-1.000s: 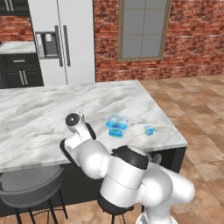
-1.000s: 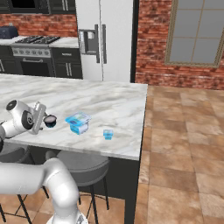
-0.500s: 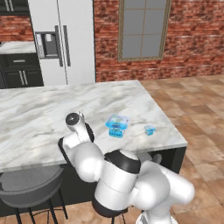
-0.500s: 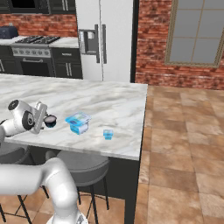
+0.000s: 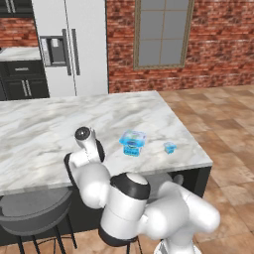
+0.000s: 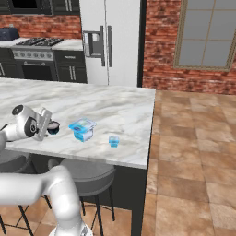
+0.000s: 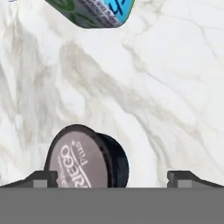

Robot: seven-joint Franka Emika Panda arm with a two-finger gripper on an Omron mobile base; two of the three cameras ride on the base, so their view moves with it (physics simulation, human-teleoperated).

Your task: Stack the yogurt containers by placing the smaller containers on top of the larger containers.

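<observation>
A: Biggest first. Marble counter (image 5: 59,124) across both base views, fridge (image 5: 69,47) behind it, brick wall w/ window (image 5: 161,32) to the side. Stove (image 6: 34,44) seen from the right base cam, off to the left of the fridge. Stool (image 6: 87,173) tucked under the counter edge.

B: And the tubs?

A: Large blue tub (image 5: 132,143) upright on the counter near the front edge. Tiny blue tub (image 5: 169,147) nearby, closer to the counter's end, apart from it. Same pair from the right base cam: large tub (image 6: 82,129), tiny one (image 6: 114,141).

B: Dark cup?

A: Hidden behind the arm from the left base cam. Clear from the right base cam: dark cup (image 6: 53,127) on the marble just beside the gripper (image 6: 46,123), on the other side of the large tub from the tiny one. Hand cam closest: cup (image 7: 85,159) w/ pale printed lid, seemingly tipped toward the lens, lying between the two fingertips (image 7: 41,178). Corner of the large tub (image 7: 92,11) at the top edge of that view.

B: Jaws?

A: Spread wide, one tip each side of the cup, gap on the right side only, no contact visible. Gripper (image 7: 116,179) low over the marble, nothing held.

B: Stacked yet?

A: No. All three sitting separately on the counter.
</observation>
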